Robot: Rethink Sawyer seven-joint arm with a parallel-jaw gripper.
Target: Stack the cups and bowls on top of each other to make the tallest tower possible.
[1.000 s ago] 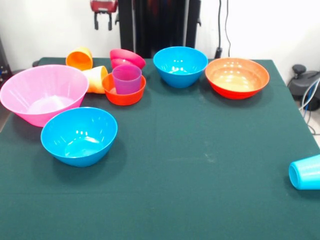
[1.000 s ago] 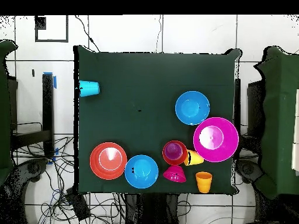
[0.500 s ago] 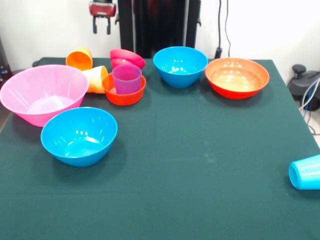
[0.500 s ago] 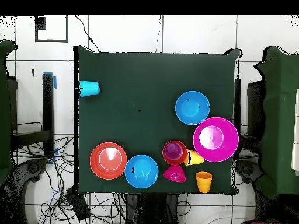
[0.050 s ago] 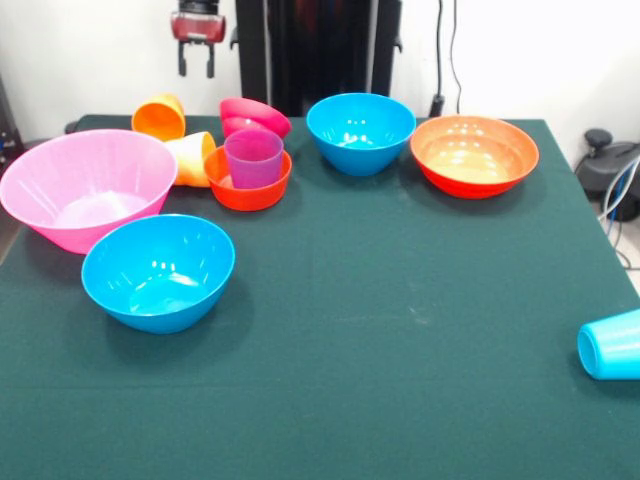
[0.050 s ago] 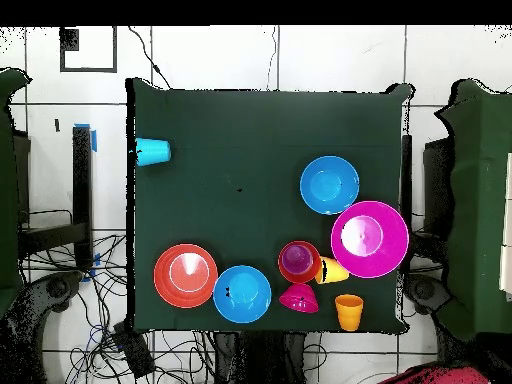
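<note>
A purple cup (image 5: pixel 254 158) stands inside the small orange bowl (image 5: pixel 247 190) at the back, left of centre; together they show from overhead as the purple cup (image 6: pixel 298 259) in the orange bowl (image 6: pixel 285 272). Around them lie a tipped magenta bowl (image 5: pixel 255 116), an orange cup (image 5: pixel 160 117) and a yellow-orange cup (image 5: pixel 192 158), both on their sides. The big pink bowl (image 5: pixel 88 188), two blue bowls (image 5: pixel 158 270) (image 5: pixel 360 132) and the orange-red bowl (image 5: pixel 474 155) stand upright. A light blue cup (image 5: pixel 610 345) lies at the right edge. My gripper (image 5: pixel 196 65) hangs open and empty behind the table, above the orange cup.
The green table (image 5: pixel 400 300) has its widest bare stretch across the middle and near side. Cables and a dark device (image 5: pixel 612 175) sit off its right edge. In the overhead view, cables (image 6: pixel 130 350) trail round the table's bottom edge.
In the front view my gripper has drifted slightly left and lower. A red part of the arm now shows at the overhead view's bottom right. Cups and bowls have not moved.
</note>
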